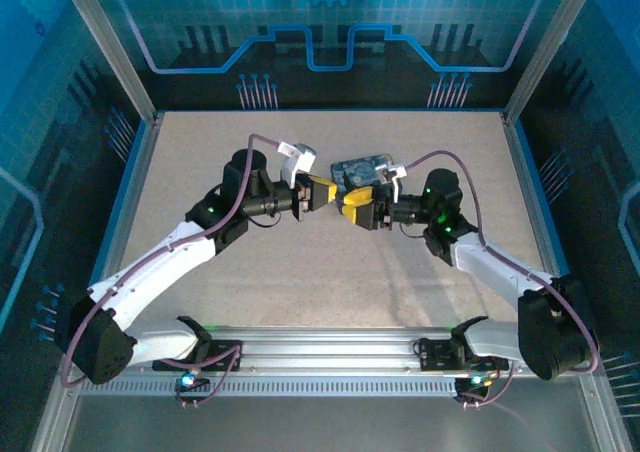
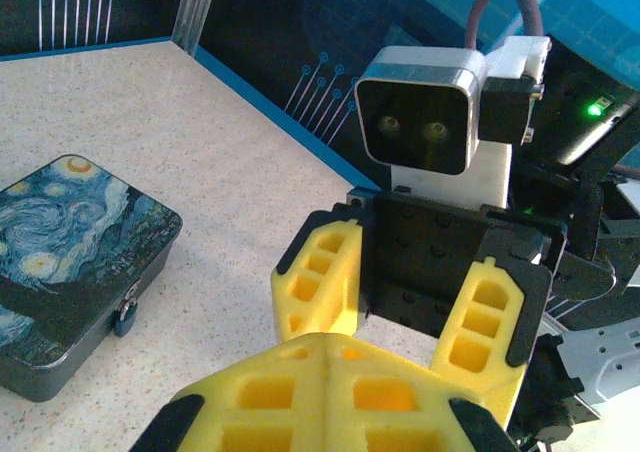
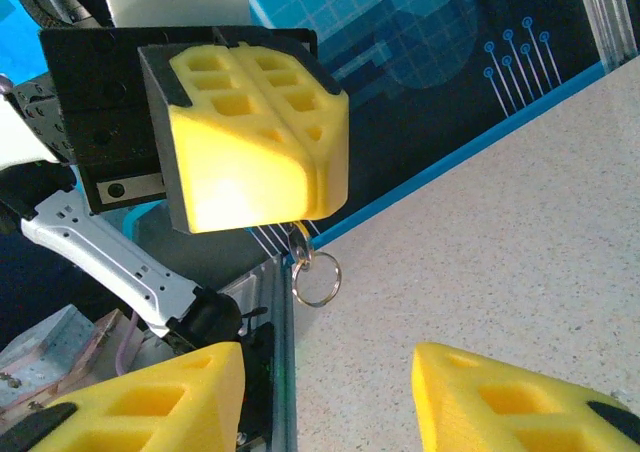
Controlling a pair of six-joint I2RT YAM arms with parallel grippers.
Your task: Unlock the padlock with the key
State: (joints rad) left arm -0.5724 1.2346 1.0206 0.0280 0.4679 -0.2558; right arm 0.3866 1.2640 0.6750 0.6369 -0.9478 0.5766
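Yellow-padded left end effector [image 3: 318,177] is pressed together, pinching the key [image 3: 300,238], whose ring [image 3: 317,278] dangles. The right end effector [image 2: 400,307] is spread. The padlock [image 2: 125,314] hangs on the tin [image 2: 70,252], mid-desk [image 1: 330,272] towards the far edge.

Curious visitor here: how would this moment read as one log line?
left jaws shut on key; right jaws open, facing them; padlock hangs at tin front

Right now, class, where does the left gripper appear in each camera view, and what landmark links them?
Top external: left gripper at centre, fingertips pointing right.
Left wrist: left gripper bottom centre, fingers shut.
Right wrist: left gripper upper left, shut on the key hanging below.
Shared landmark: the open right gripper facing it.
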